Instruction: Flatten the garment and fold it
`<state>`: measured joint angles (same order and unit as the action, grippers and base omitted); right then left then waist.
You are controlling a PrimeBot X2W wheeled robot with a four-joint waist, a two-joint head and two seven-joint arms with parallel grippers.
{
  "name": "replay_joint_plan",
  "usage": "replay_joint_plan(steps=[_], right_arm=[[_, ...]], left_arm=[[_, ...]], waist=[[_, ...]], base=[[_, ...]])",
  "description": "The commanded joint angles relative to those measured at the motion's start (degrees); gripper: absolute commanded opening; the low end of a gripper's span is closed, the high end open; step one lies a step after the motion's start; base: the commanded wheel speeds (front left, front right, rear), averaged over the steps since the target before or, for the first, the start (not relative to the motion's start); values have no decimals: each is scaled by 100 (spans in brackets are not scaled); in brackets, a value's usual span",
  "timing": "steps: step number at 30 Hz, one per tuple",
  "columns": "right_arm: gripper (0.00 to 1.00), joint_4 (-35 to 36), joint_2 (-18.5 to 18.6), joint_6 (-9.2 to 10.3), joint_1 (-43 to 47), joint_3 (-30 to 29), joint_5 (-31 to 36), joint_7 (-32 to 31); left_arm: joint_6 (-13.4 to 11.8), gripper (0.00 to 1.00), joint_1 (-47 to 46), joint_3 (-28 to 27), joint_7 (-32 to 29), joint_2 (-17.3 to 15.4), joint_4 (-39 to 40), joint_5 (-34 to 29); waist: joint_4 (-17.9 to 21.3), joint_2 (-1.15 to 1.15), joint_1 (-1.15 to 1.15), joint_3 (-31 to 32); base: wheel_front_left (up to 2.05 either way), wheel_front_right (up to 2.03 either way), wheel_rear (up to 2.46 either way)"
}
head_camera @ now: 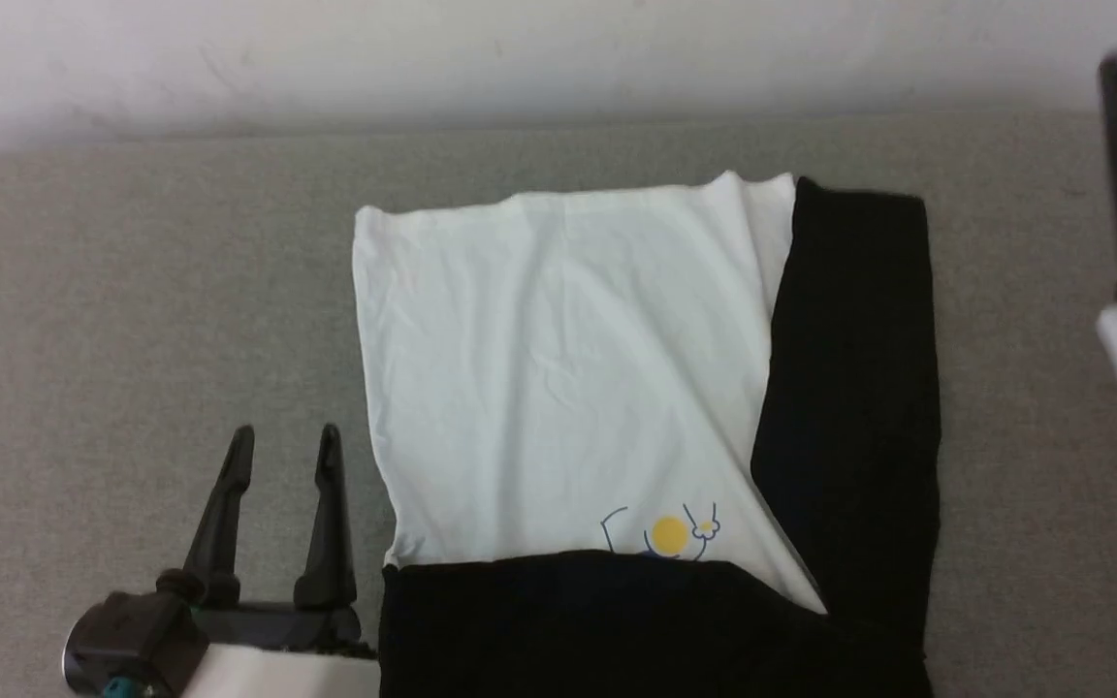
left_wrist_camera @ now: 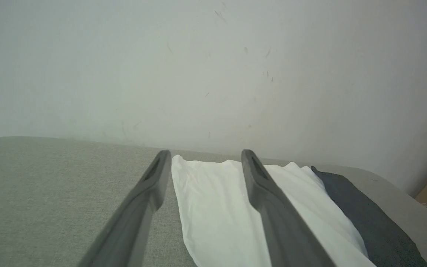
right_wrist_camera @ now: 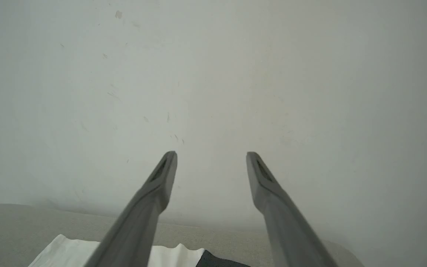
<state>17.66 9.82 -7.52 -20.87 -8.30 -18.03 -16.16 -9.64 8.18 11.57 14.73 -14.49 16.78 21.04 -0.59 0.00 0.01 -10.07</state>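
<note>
**Garment part-folded, both grippers free.** The garment (head_camera: 558, 368) lies on the grey fabric surface (head_camera: 132, 291), white body uppermost. One black sleeve (head_camera: 849, 388) is laid along its right edge and black cloth crosses its near end. The left gripper (head_camera: 286, 436) stands just beside the left edge, fingers spread wide and empty. The right gripper (right_wrist_camera: 211, 155) is raised off to the right, equally wide and empty. Likely faults: a pinch catching only the top layer would drag the sleeve out of place, and the body's shallow creases could be folded in.

The desk (head_camera: 132, 291) is topped in plain grey woven cloth. The garment (head_camera: 558, 368) lies flat on it, white in the middle, with black folded across at 3 and 6 o'clock.
</note>
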Motion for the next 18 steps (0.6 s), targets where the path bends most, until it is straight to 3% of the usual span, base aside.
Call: replay_joint_plan(steps=[1, 4, 9, 18], right_arm=[[100, -104, 125, 3, -289, 11, -59, -150], [100, -593, 435, 3, -1290, 33, -204, -712], [100, -1762, 553, 3, -2468, -169, -168, -1581], [100, -3307, 534, 3, -3222, -736, 613, -2822]], left_arm=[[65, 100, -134, -34, 27, 31, -8, -46], [210, 100, -375, -46, 27, 114, -67, -130], [413, 100, -755, -54, 27, 270, -111, -284], [588, 100, -1007, -165, 27, 381, 103, -528]], waist=[[72, 0, -1, -604], [49, 0, -1, -953], [-96, 0, -1, -1407], [-451, 0, -1, -1902]], base=[[0, 0, 0], [0, 0, 0], [0, 0, 0], [0, 0, 0]])
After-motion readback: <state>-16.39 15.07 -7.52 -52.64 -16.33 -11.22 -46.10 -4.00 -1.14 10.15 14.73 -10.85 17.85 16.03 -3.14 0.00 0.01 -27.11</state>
